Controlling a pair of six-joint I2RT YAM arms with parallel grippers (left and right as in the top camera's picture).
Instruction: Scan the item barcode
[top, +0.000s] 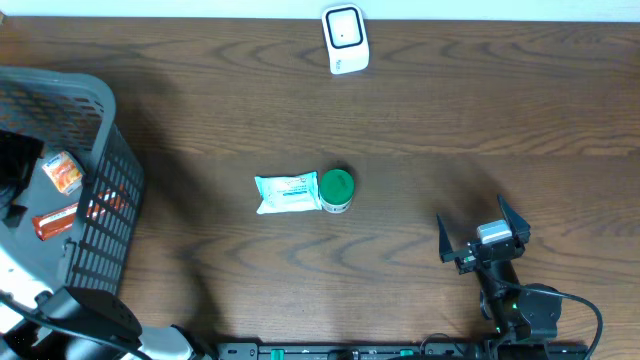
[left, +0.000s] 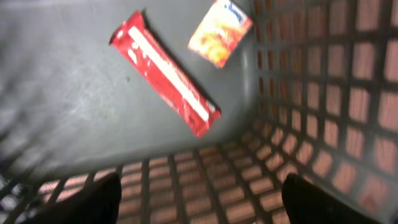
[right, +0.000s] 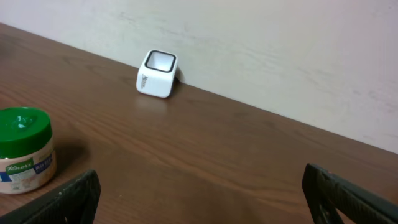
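A white scanner (right: 158, 73) sits by the wall, a green-lidded jar (right: 23, 149) left on the table (right: 217, 162)

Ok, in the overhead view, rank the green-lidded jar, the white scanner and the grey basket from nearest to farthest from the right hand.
1. Green-lidded jar, in the centre, to the left of the right hand.
2. White scanner, at the far side, beyond the jar.
3. Grey basket, at the far left end.
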